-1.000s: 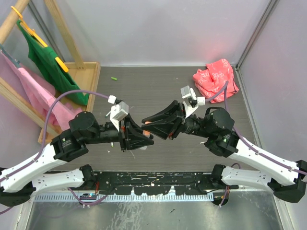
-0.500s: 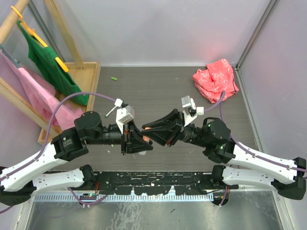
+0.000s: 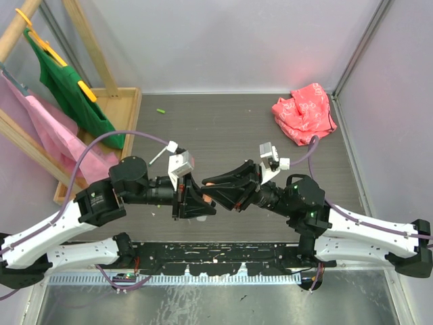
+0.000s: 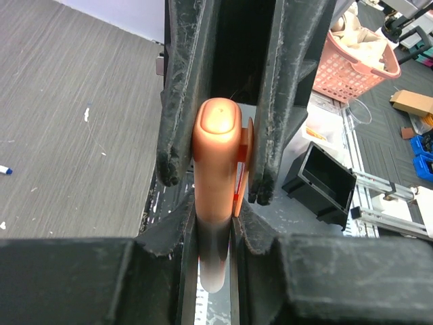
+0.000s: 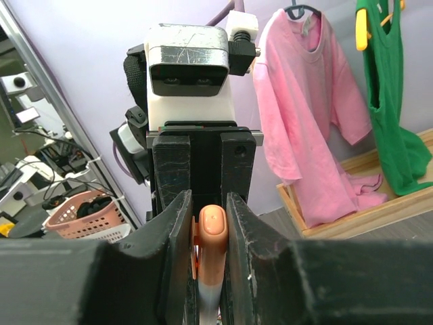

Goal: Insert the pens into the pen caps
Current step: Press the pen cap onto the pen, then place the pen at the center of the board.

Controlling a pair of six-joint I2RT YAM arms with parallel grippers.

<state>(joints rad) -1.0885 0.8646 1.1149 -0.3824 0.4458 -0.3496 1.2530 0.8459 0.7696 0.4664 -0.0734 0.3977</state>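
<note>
End effectors (image 4: 215, 233) (image 5: 210, 203) (both) on orange pen (image 4: 215, 156)

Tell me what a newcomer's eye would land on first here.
The two arms stand nose to nose over the table's near middle, left pincer and right pincer both closed on one orange pen. Next, the crumpled red bag in the far right corner, and the green garment and pink garment on the wooden rack at the left.

My right tool (image 5: 210, 223) now sits lower, closer to the near edge of the desk (image 3: 223, 128), with its arm lying flatter. My left tool (image 4: 215, 230) has come down slightly. The orange-ended grey plastic pen (image 4: 215, 156) clamped between us has shifted toward me.
</note>
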